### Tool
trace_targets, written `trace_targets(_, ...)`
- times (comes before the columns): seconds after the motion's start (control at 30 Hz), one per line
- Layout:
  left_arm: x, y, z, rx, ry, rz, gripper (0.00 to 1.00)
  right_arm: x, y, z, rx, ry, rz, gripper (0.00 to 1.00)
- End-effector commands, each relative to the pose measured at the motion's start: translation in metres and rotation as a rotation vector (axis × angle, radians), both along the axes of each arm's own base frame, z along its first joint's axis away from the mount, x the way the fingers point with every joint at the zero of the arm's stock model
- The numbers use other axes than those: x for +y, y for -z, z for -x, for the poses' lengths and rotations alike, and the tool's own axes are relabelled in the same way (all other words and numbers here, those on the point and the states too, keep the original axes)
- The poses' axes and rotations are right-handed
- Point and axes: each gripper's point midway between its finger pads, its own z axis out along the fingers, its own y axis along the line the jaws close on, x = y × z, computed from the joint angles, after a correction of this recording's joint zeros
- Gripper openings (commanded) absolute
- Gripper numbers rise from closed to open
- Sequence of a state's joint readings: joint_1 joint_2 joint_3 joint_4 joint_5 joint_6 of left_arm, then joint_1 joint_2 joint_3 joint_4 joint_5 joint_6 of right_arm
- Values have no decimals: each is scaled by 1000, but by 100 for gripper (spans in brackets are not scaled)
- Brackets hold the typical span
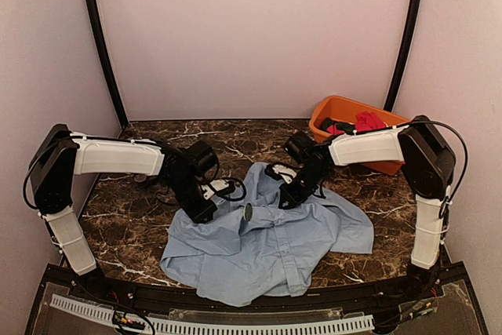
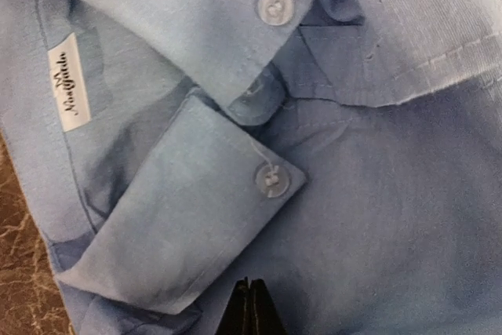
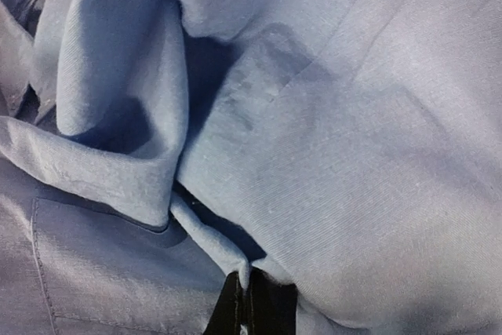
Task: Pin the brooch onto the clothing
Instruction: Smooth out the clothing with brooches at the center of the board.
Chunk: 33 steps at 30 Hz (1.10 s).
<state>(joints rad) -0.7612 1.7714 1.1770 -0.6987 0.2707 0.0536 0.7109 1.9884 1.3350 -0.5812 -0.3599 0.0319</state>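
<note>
The shirt [image 1: 290,241] lies crumpled across the middle of the marble bench [image 1: 125,233], collar end toward the arms' tips and hem toward the near edge. Both hands work at its upper part, probably to hold the thin cloth taut or raised so a pin can pass through it. The left hand [image 1: 205,211] sits at the collar edge. In its wrist view the dark fingers [image 2: 248,307] are pressed together just below a buttoned collar tab [image 2: 188,209], with the buttons [image 2: 272,181] and the white label [image 2: 69,82] close above. The hand reads as closed, but I cannot tell whether a fold of cloth is caught between the fingers. The right hand [image 1: 284,196] comes in from the other side, and its wrist view shows a ridge of blue fabric running straight down into the closed fingers [image 3: 235,307], so it appears to be pinching a fold of the shirt. The brooch [image 1: 248,212], a small dark disc, rests on the shirt between the two hands, apart from both. From above I cannot tell whether it is pinned or only lying there. At the far right of the bench stands an orange bin [image 1: 345,101], well apart from the shirt. It holds a red garment [image 1: 369,121] and something dark beside it that is too small to identify.
</note>
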Motion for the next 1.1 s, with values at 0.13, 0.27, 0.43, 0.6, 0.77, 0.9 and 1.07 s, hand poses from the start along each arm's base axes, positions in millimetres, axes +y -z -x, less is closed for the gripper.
trace_targets(0.13, 40, -39, -75, -345, -150, -212, 1, -37, -51, -76, -330, 258, 81, 0)
trace_targets(0.27, 56, -60, -121, -486, -267, -249, 1, -64, -78, -108, -511, 407, 133, 0)
trace_targets(0.43, 65, -67, -163, -613, -307, -345, 1, -77, -85, -115, -571, 466, 160, 0)
trace_targets(0.6, 79, -70, -201, -649, -391, -361, 1, -87, -85, -111, -568, 508, 183, 0)
trace_targets(0.77, 98, -89, -237, -723, -450, -384, 1, -100, -78, -105, -554, 565, 198, 0)
trace_targets(0.9, 104, -84, -257, -737, -461, -409, 1, -89, -61, -90, -463, 535, 182, 0)
trace_targets(1.07, 111, -100, -250, -736, -521, -393, 51, -70, -70, -75, -444, 478, 138, 30)
